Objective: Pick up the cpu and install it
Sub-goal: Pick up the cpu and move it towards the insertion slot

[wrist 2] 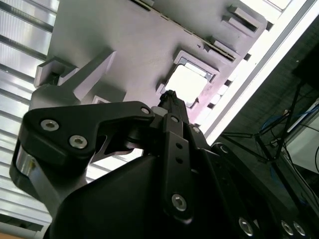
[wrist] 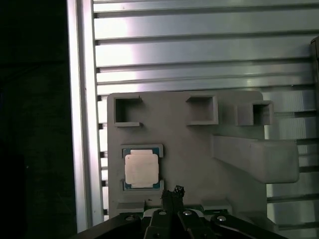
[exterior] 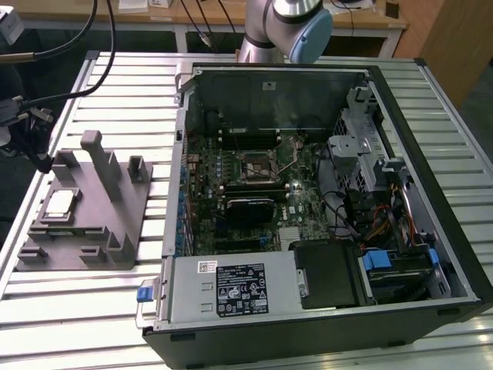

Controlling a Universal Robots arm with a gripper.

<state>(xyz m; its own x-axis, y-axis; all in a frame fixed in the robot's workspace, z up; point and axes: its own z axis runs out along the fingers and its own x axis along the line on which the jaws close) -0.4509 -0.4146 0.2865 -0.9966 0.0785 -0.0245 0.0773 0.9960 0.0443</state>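
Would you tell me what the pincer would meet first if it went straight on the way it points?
Probably the grey fixture, just beside the chip seated in it; the pincer points there, though depth is unclear.

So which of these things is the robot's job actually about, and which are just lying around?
Part of the job: cpu, grey fixture holding it, gripper, motherboard socket in the open computer case.
Just around: power supply, black cables, slatted table.

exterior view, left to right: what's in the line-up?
cpu, seated in the grey fixture → blue latch → motherboard socket → drive cage
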